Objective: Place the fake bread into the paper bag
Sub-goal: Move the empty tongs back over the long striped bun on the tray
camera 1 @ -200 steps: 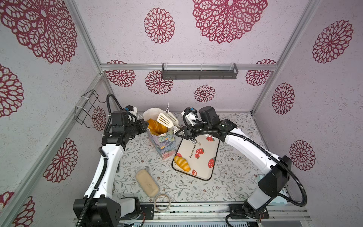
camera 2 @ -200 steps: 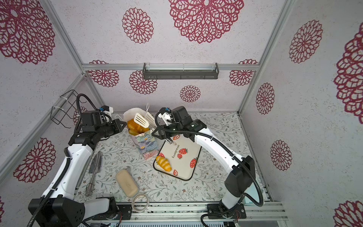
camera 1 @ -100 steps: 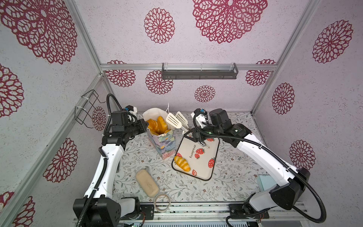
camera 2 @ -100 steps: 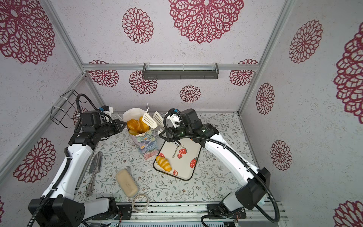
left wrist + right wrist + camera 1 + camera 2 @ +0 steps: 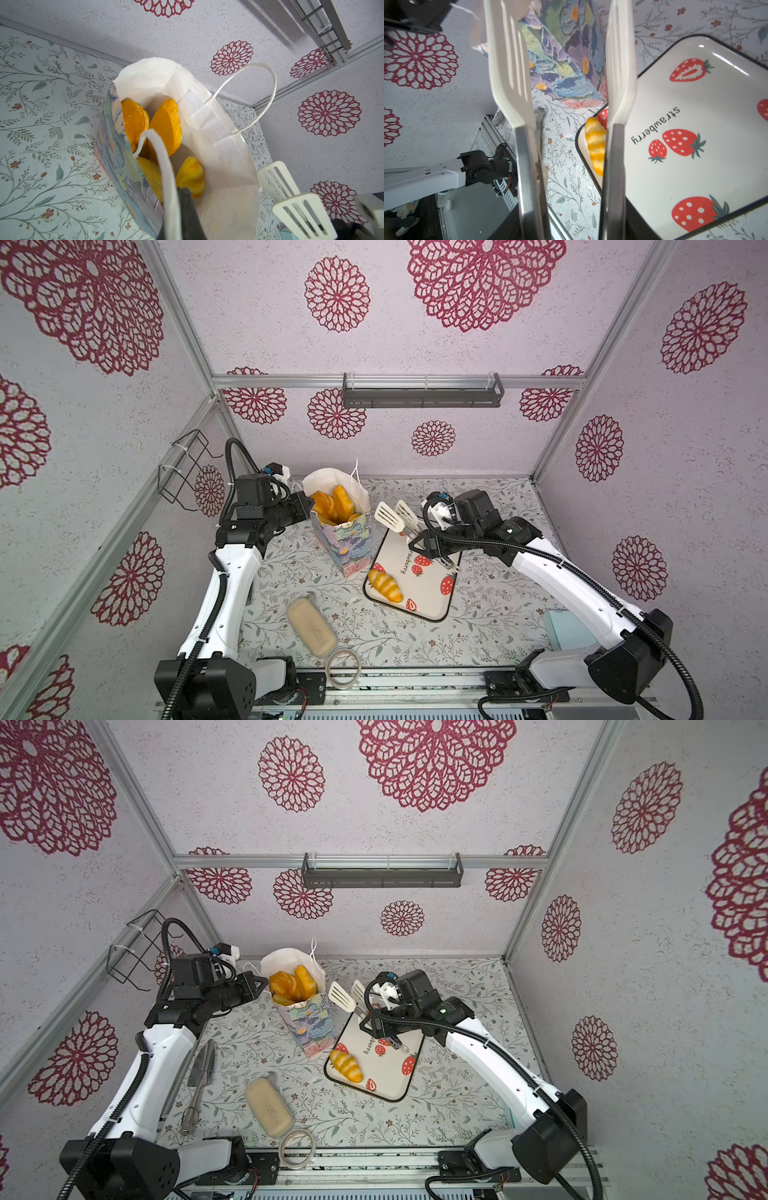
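While right jaws hold tongs (image 5: 388, 517), croissant (image 5: 385, 585) apart, on tray (image 5: 428, 593).

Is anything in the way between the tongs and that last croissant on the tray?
Nothing visible. The croissant lies alone on the tray, and the open tongs hang above, near the bag.

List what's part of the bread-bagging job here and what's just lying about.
In the job:
paper bag
fake bread already inside it
croissant on the strawberry tray
white tongs, held by the right claw
left claw, pinching the bag's handle

Lying about:
beige block
tape ring
metal utensil
wall shelf
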Controlling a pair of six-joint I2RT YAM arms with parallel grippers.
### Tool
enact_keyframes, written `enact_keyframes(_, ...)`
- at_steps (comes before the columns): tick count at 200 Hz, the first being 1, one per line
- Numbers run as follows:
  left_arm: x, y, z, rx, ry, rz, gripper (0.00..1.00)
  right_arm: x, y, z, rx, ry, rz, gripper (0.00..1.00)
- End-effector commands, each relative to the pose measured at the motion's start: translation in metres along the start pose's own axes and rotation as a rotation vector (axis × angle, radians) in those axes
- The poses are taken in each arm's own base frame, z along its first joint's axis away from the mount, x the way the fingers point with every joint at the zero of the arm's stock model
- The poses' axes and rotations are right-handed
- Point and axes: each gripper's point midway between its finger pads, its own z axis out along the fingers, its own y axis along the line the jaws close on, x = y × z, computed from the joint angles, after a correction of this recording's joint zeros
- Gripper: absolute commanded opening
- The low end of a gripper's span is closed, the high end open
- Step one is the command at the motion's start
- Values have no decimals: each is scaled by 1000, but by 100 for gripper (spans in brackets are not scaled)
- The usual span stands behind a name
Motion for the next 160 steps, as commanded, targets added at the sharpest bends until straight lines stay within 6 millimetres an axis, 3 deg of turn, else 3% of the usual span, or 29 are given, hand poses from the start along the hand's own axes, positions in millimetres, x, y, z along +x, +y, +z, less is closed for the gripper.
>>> enact_keyframes(1,-2,4,1,-5,-12,-5,0,2,4,-13,-3,-24,-22,56)
enact_keyframes(93,-2,5,2,-9,-11,-6,0,59,-26,21,37,129,43,56)
enact_keyframes(160,-2,5,1,-10,-13,-3,0,92,-35,41,79,233,31,57)
